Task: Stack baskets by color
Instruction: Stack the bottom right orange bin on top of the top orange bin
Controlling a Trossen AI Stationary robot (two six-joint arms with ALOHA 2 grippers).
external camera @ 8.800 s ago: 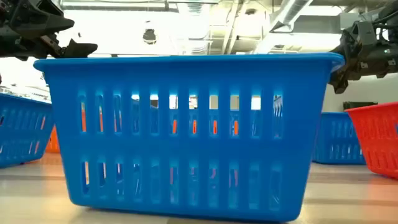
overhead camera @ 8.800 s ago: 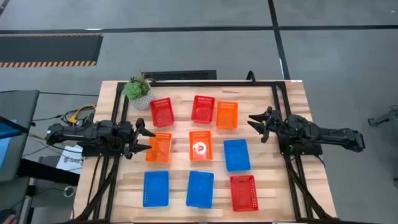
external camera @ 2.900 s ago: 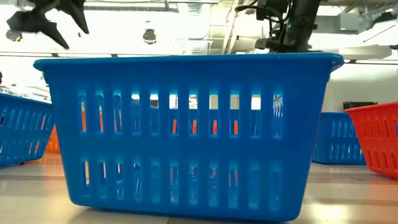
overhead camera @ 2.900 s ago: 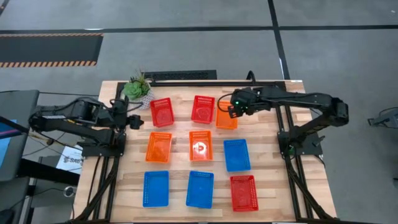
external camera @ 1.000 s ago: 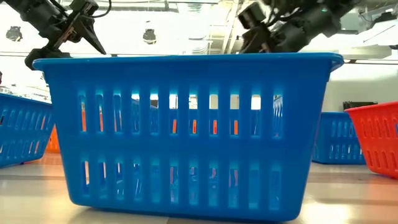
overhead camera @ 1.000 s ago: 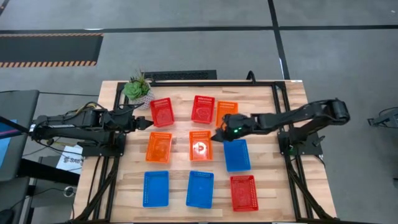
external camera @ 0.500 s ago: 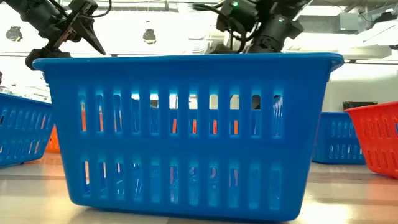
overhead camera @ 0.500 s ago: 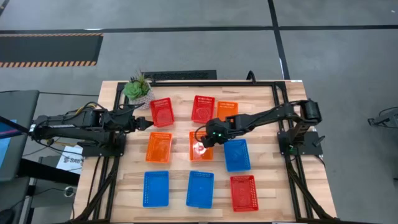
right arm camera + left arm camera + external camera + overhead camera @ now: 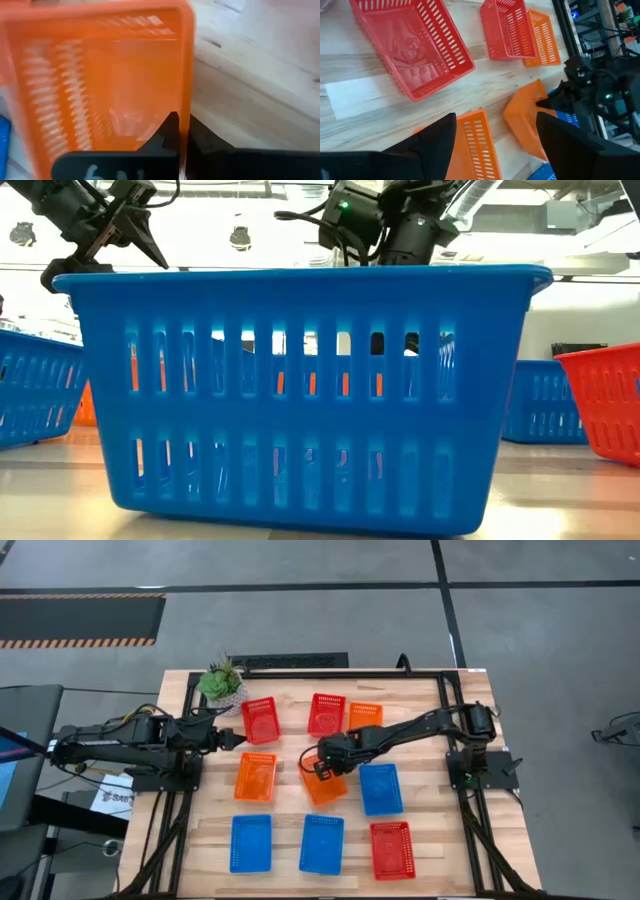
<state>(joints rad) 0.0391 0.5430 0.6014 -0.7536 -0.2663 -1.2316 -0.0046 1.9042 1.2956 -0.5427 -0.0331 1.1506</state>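
Note:
Red, orange and blue baskets lie spread over the table. My right gripper (image 9: 318,762) is shut on the middle orange basket (image 9: 327,784), which sits skewed and tipped; it also shows in the left wrist view (image 9: 526,122). My left gripper (image 9: 237,738) hangs open above the left orange basket (image 9: 255,777), near a red basket (image 9: 260,720), and touches nothing. A second red basket (image 9: 326,715) and an orange one (image 9: 365,717) rest on their bottoms at the far side. In the low view a blue basket (image 9: 300,390) hides the right fingertips. My right gripper pinches the rim of one wall (image 9: 186,107) of the middle orange basket, at the basket's far end, one finger inside the basket and one outside. The fingers come from above, slanting down from the table's right. The basket hangs tilted from that wall, its near end low.
Two blue baskets (image 9: 250,843) (image 9: 321,843) and a red one (image 9: 391,849) stand along the near edge, with another blue basket (image 9: 380,788) right of the held one. A potted plant (image 9: 220,683) stands at the far left corner.
My right gripper has gone from beside the far orange basket toward the table's left and near side, tipped down steeply, sunk onto the middle orange basket and shut on its rim. That basket has turned askew and tipped.

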